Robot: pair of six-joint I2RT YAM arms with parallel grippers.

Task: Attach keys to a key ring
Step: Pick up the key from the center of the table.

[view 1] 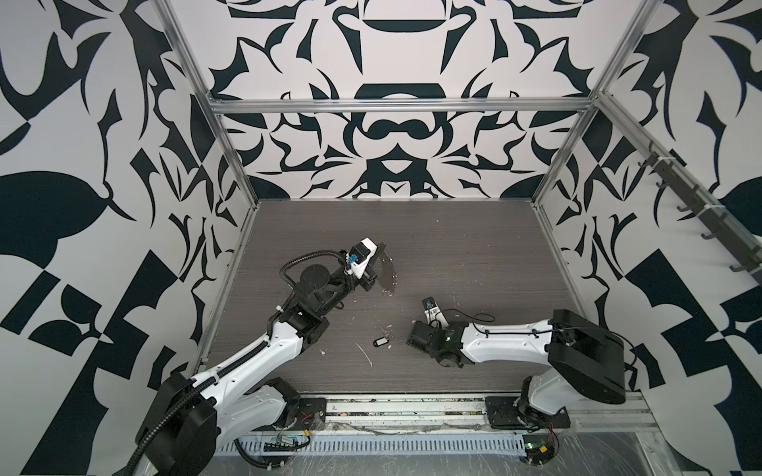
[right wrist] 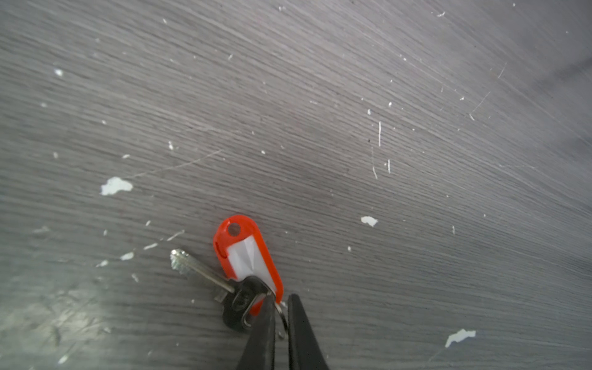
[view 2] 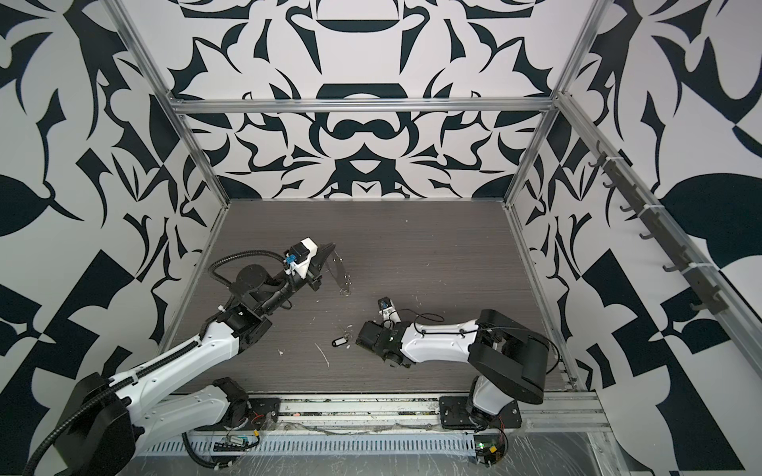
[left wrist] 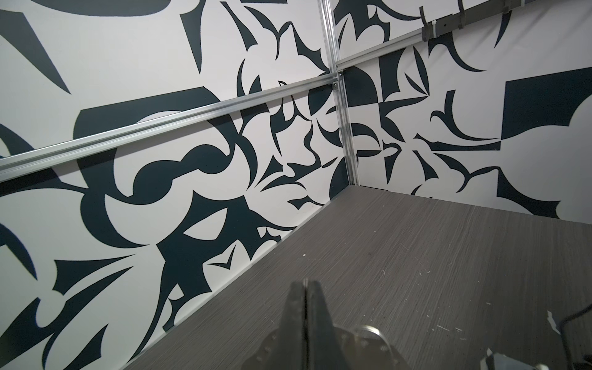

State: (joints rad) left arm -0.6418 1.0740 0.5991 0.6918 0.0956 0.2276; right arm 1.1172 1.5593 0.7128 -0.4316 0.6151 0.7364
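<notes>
The left fingers [left wrist: 296, 307] are clenched on the rim of the key ring [view 1: 387, 272], holding it tilted on edge over the worktop [view 1: 453, 247], near the middle of its width. The right fingers [right wrist: 302, 326] pinch the small split ring of the red-tagged keys [right wrist: 246, 256], right of the worktop's middle. The black-tagged keys [view 1: 381, 341] lie near them, toward the front edge.

No text can be read anywhere. Just ahead of the right gripper [right wrist: 281, 298], the white label [right wrist: 248, 261] in the red-orange tag [right wrist: 224, 238] is blank, and the mark on the black key head [right wrist: 238, 304] is too blurred. The label on the black tag [view 1: 379, 341], near that gripper in a top view, is too small to tell.
</notes>
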